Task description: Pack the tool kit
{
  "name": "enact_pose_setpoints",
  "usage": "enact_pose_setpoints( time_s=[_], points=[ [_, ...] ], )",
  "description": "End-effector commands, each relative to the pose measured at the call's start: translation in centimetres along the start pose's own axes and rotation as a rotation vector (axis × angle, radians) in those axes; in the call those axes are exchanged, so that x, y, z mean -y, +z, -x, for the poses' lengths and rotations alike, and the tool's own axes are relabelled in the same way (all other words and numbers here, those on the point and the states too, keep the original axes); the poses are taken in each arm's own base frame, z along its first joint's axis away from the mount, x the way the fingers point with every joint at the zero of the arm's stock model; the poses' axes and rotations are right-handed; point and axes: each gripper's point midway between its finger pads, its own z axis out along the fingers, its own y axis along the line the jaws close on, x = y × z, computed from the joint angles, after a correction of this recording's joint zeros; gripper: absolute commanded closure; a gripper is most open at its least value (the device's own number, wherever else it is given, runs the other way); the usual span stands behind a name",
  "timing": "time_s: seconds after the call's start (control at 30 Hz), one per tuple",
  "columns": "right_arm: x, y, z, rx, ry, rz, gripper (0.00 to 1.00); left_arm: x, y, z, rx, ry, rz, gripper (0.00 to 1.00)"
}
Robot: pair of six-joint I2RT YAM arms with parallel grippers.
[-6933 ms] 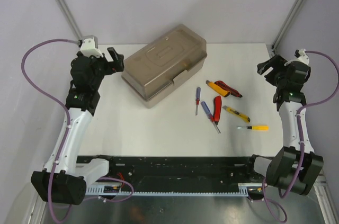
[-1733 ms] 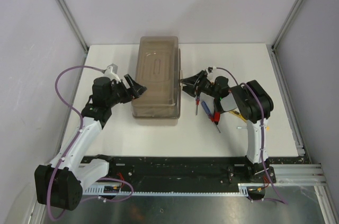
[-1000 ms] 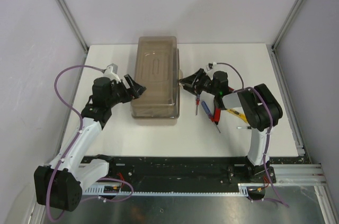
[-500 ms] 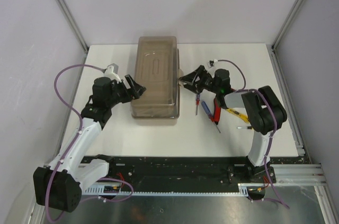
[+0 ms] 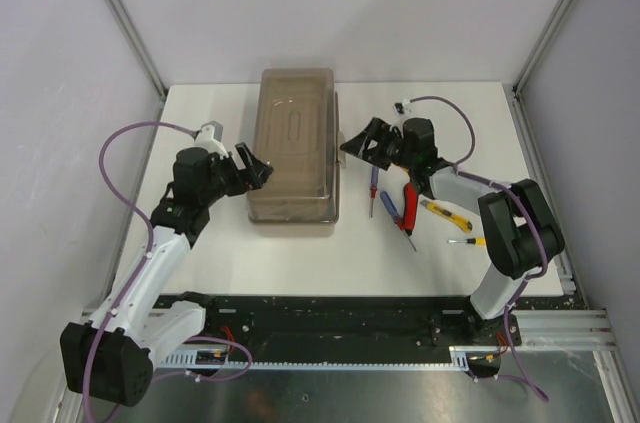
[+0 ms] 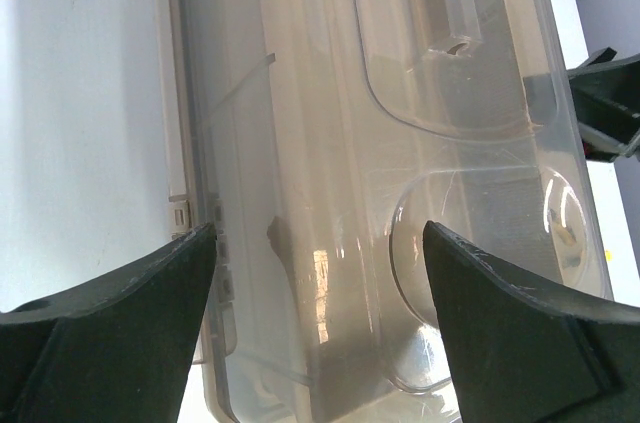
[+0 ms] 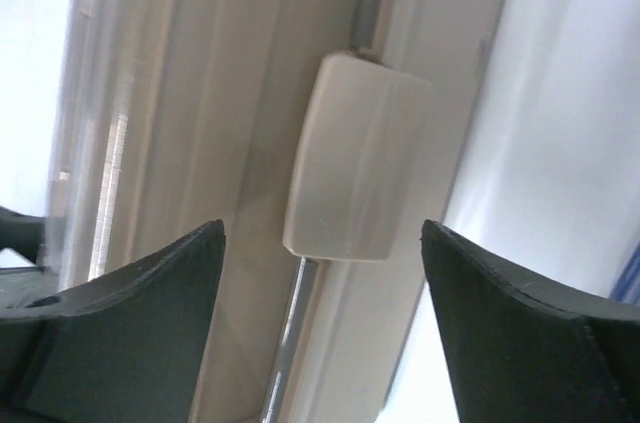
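Observation:
The beige toolbox with its smoky lid shut stands at the table's middle, long side running front to back. My left gripper is open at its left side, jaws facing the lid. My right gripper is open at its right side, jaws wide apart and facing the beige front latch, which sticks out from the box. Loose tools lie right of the box: a red-and-blue screwdriver, a blue-handled screwdriver, red cutters, a yellow knife and a yellow screwdriver.
The white table ends at grey walls left, right and behind. A black rail runs along the near edge by the arm bases. The right arm's forearm lies above the loose tools.
The toolbox has been turned square since the oldest frame. Since then my right gripper has moved down and across to the box's right side; the left gripper has moved down too.

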Motion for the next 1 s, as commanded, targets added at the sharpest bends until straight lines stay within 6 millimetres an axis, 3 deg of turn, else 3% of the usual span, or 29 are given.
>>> enact_pose_setpoints(
  time_s=[0.0, 0.3, 0.77, 0.97],
  points=[
    [0.5, 0.6, -0.3, -0.011, -0.155, -0.096, 0.21, -0.7, -0.4, 0.2, -0.004, 0.047, 0.042, 0.12],
    [0.1, 1.8, -0.7, -0.002, -0.291, -0.124, 0.27, -0.7, -0.4, -0.1, -0.01, 0.049, 0.04, 0.12],
    [0.4, 1.5, -1.7, 0.004, -0.48, -0.255, 0.28, -1.0, -0.2, -0.6, -0.03, 0.059, 0.043, 0.12],
    [2.1, -0.2, 0.7, 0.092, -0.507, -0.417, 0.28, -1.4, -0.2, -0.8, -0.026, 0.06, 0.059, 0.12]
  ],
)
